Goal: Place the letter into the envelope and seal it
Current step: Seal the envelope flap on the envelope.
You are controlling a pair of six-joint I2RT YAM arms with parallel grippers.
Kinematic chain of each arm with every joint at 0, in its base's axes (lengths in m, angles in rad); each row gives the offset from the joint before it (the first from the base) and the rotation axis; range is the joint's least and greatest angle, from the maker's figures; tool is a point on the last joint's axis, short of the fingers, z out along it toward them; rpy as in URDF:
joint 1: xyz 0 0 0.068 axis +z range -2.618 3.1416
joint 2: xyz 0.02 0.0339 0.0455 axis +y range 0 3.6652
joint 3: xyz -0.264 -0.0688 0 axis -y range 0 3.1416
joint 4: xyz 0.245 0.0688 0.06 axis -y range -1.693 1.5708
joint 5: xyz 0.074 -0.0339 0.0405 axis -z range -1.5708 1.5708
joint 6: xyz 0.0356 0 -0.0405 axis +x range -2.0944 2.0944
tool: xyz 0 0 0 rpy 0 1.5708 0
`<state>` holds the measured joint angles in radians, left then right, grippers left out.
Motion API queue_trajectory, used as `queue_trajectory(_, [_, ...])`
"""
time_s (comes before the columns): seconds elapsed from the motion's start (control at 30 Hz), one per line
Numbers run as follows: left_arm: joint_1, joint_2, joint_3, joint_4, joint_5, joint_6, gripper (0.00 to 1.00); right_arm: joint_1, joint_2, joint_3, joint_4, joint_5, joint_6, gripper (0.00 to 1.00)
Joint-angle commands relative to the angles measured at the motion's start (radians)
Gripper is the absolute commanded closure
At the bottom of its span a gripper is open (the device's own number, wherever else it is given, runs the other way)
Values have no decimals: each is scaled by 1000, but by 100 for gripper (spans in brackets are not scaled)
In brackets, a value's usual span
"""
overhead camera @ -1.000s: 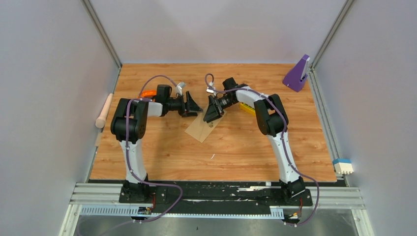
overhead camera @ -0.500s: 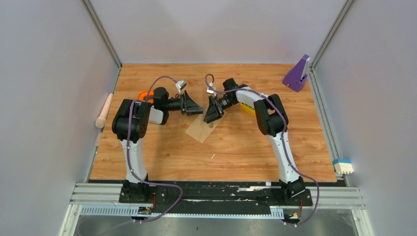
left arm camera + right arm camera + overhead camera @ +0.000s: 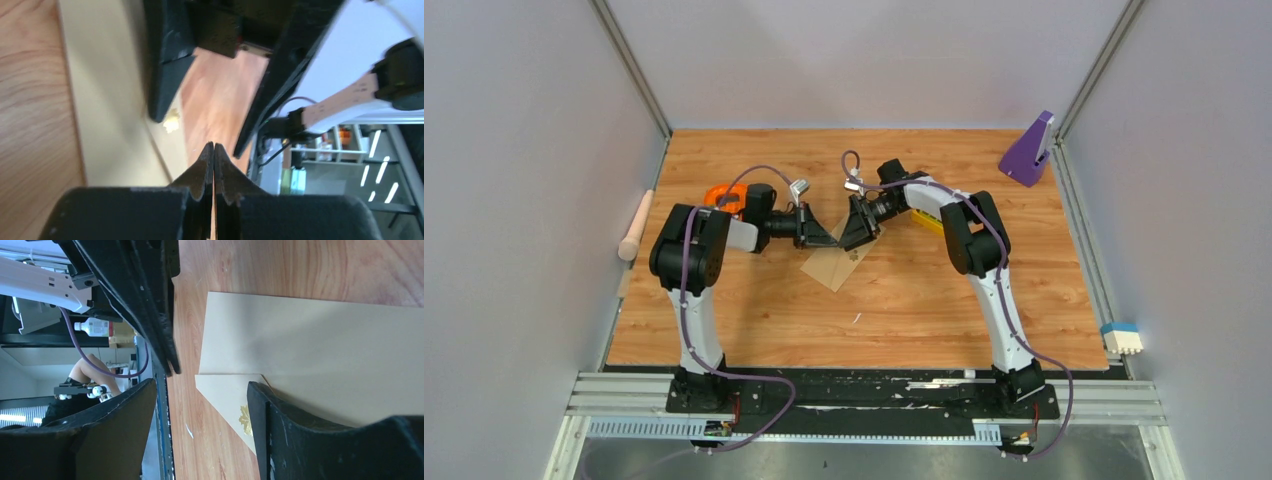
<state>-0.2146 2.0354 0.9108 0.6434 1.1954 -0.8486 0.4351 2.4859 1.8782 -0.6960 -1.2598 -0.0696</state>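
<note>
the envelope lies flat near the middle of the table, long axis running near-left to far-right, flap folded down. the left gripper, pinched shut and empty, and the right gripper, jaws apart and empty, meet over its far end.

L gripper snapped shut (was wide open) and slid twd R gripper.

Robotics lab, set up as a test cell: wood-grain tabletop boxed in by plain grey panels on aluminium framing, with a cabled left arm and right arm bolted to a rail at the near edge. Beyond the cell, from the wrist views: strip lights, cluttered shelving, a seated person, a plastic bottle
</note>
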Motion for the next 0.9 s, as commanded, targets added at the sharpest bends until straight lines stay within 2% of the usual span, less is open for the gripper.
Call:
queue_trajectory(0.0, [-37,-53,99,-590,-165,462,100,2,38,-22,-4,68,-19,31])
queue_trajectory(0.37, [-97,-87,108,-633,-279,473,100,-2,40,-13,-4,71,-13,31])
queue_trajectory(0.63, [-103,-84,120,-575,-243,421,100,-2,46,-16,-4,66,-13,31])
queue_trajectory(0.87, [-128,-48,163,-711,-409,495,100,-2,38,-16,-5,68,-15,32])
